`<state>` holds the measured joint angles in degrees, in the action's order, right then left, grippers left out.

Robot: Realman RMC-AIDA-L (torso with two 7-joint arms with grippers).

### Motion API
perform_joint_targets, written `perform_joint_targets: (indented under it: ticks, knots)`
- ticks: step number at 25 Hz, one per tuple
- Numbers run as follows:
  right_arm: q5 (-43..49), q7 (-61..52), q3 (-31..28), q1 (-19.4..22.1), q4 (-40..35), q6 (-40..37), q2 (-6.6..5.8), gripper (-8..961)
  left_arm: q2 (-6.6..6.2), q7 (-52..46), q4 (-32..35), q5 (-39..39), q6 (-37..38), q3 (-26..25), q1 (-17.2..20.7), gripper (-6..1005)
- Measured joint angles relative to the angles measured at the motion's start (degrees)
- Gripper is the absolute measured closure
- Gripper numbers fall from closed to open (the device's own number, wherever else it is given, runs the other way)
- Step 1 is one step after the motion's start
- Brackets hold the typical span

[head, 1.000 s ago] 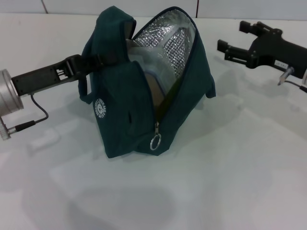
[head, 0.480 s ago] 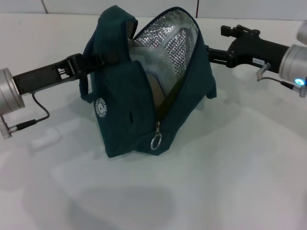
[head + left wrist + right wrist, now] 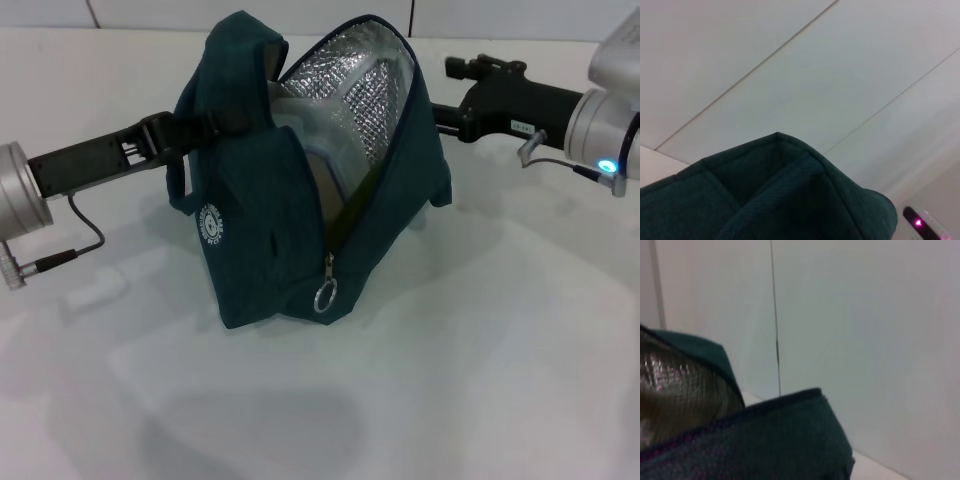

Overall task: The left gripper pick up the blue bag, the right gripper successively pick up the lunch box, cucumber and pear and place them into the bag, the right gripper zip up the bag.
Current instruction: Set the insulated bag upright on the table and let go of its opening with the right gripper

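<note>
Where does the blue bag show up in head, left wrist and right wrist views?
Head: the blue bag stands mid-frame, mouth open, between the left gripper and the right gripper.
Left wrist: its teal fabric fills the lower part.
Right wrist: fabric along the lower edge.
Shared landmark: silver foil lining, also in the right wrist view; absent from left wrist.

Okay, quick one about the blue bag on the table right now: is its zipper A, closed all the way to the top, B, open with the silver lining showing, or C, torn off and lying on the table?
B: the blue bag gapes open at the top, its silver foil lining is exposed, and the ring zip pull hangs low on the bag's front.
</note>
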<state>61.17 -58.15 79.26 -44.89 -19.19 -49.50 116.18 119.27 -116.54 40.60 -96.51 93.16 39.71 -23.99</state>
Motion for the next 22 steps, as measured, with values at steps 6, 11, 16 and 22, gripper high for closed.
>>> perform_joint_targets:
  ticks: [6, 11, 16, 22]
  knots:
    - [-0.6, 1.1, 2.6, -0.5, -0.8, 0.3, 0.02, 310, 0.0, 0.1, -0.1, 0.0, 0.0, -0.1, 0.1, 951]
    - [-1.4, 1.5, 2.7, -0.5, -1.7, 0.1, 0.02, 434, 0.0, 0.1, -0.2, 0.0, 0.0, -0.1, 0.2, 951]
    - [-1.4, 1.5, 2.8, -0.3, -2.4, 0.1, 0.01, 632, 0.0, 0.1, -0.2, 0.0, 0.0, -0.2, 0.4, 950]
    - [-1.4, 1.6, 3.2, -0.3, -2.4, 0.0, 0.01, 857, 0.0, 0.1, -0.2, 0.0, 0.0, -0.2, 0.5, 950]
